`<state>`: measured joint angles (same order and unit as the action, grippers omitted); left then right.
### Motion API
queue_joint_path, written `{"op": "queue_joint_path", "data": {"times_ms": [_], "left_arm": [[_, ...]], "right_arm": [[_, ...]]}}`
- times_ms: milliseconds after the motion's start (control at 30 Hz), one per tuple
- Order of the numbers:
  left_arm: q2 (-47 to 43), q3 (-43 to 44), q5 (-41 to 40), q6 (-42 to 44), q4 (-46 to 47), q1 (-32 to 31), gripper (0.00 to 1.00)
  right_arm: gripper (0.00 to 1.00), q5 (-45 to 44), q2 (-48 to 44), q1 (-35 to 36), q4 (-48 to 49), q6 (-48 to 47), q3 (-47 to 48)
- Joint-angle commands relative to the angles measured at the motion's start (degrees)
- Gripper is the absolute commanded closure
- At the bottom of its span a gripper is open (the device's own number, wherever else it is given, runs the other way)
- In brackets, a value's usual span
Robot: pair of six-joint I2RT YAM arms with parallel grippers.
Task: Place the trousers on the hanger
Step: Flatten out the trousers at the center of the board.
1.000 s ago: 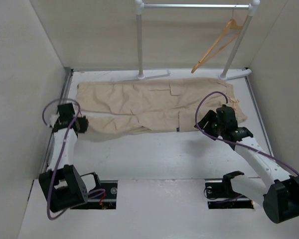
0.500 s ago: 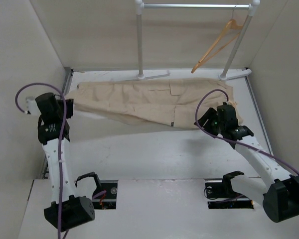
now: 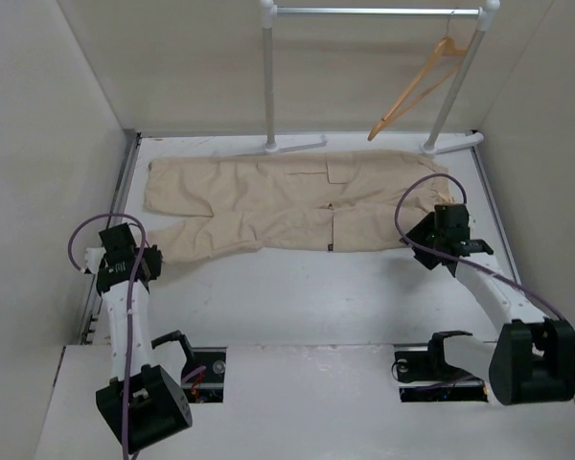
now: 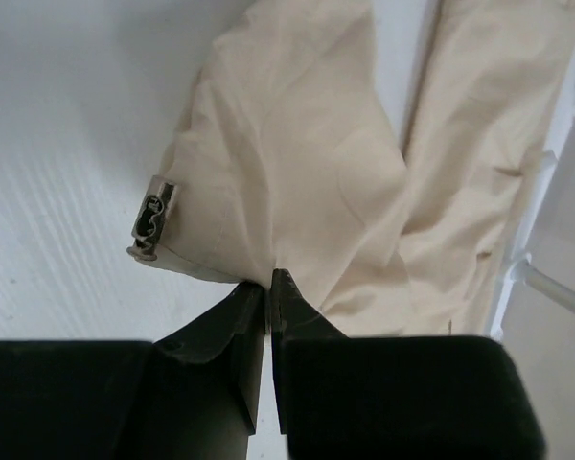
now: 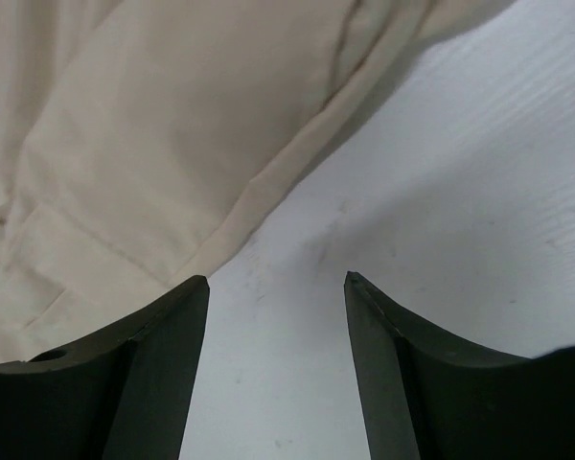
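1. The trousers [image 3: 297,196] lie flat on the far half of the tabletop [image 3: 307,297]. Their long axis runs from left to right, with the cuffs toward the left edge and the waist toward the right edge
2. The hanger [image 3: 417,81] hangs tilted from the garment rail [image 3: 364,11] above the far right corner. It is well apart from the cloth and untouched
3. The left jaws are closed on the cuff of the near leg, as the left wrist view shows. The leg runs straight away from them toward the waist
4. The right jaws stand open over bare tabletop and hold nothing. The waist-end hem lies just beyond and to one side of their tips
5. The relation that matters: the waist end lies on the right arm's [image 3: 489,292] side, below the hanger, so that arm is the nearer one. The left arm [image 3: 120,307] holds the opposite end of the long axis
6. Against half a second ago: the left arm was farther toward the far left then, with the near leg lifted off the surface. Now it is at the same height and that leg is still lifted, drawn toward the near left
7. The right arm has shifted toward the right edge, and its jaws were open then too
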<state>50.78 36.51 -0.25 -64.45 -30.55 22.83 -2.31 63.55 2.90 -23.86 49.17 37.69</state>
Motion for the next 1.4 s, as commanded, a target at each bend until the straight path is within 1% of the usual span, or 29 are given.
{"op": "queue_joint_path", "data": {"times_ms": [0, 67, 167, 233, 333, 433, 500, 533, 567, 633, 700, 767, 900, 1000, 1133, 1233, 1300, 1367], "left_arm": [[0.18, 6.80, 0.25, -1.21, -1.18, -2.65, 0.95], [1.59, 8.57, 0.42, -1.12, -1.10, -3.97, 0.95], [2.74, 9.10, 0.43, -1.12, 0.39, -5.73, 0.95], [3.00, 8.67, 0.69, -1.21, 1.01, -6.69, 0.95], [3.09, 8.05, 0.43, -0.86, 1.63, -8.19, 0.95], [2.92, 6.82, 0.08, -0.51, 2.07, -8.89, 0.95], [2.83, 5.86, -0.01, -0.33, 2.51, -9.33, 0.95], [2.83, 5.42, -0.19, -0.33, 2.86, -9.60, 0.95], [2.92, 5.06, -0.19, -0.24, 3.12, -9.86, 0.95], [3.00, 4.53, -0.45, -0.24, 3.39, -9.69, 0.95], [3.44, 4.71, -0.80, -0.07, 3.82, -9.60, 0.95], [4.32, 5.67, -1.24, 0.20, 4.09, -9.51, 0.95], [5.64, 8.48, -1.94, 1.07, 3.13, -9.34, 0.96], [4.76, 8.93, -2.91, 1.77, 1.37, -9.34, 0.96], [6.34, 13.22, -5.81, 4.94, -1.79, -9.42, 0.96], [7.92, 19.01, -10.01, 9.15, -5.21, -8.99, 0.96], [8.54, 22.27, -14.49, 12.83, -8.46, -8.90, 0.97], [8.11, 23.34, -19.67, 16.44, -12.33, -9.07, 0.97]], "right_arm": [[0.35, -3.14, 5.60, -1.62, 2.75, 1.11, 3.08], [0.35, -3.40, 11.31, -2.33, 4.16, 1.28, 5.28], [0.42, -3.76, 17.29, -2.41, 5.48, 1.89, 7.30], [0.47, -4.28, 19.15, -2.76, 7.32, 2.86, 7.83], [0.50, -5.43, 21.17, -2.59, 10.23, 2.69, 8.88], [0.59, -5.78, 26.17, -2.50, 8.31, 2.86, 11.61], [0.64, -5.78, 28.20, -2.50, 8.12, 2.86, 12.49], [0.69, -5.78, 28.82, -2.50, 8.12, 2.86, 12.84], [0.78, -5.87, 29.35, -2.50, 7.78, 2.78, 13.19], [0.90, -6.65, 29.18, -2.50, 7.69, 2.86, 12.94], [0.96, -7.18, 26.56, -2.50, 7.16, 3.21, 11.54], [0.98, -7.71, 20.68, -2.68, 5.85, 3.91, 8.90], [0.99, -5.96, 5.40, -5.40, 0.58, 4.88, 2.14], [0.99, -3.68, -5.77, -7.77, -4.25, 5.23, -2.87], [1.00, -0.25, -16.68, -14.17, -12.60, 4.63, -4.91], [1.00, 3.70, -20.74, -20.77, -17.96, 2.78, -3.60], [1.00, 5.20, -21.18, -20.26, -21.04, 3.13, -2.63], [1.00, 7.31, -21.01, -18.68, -22.81, 3.22, -2.88]]}}
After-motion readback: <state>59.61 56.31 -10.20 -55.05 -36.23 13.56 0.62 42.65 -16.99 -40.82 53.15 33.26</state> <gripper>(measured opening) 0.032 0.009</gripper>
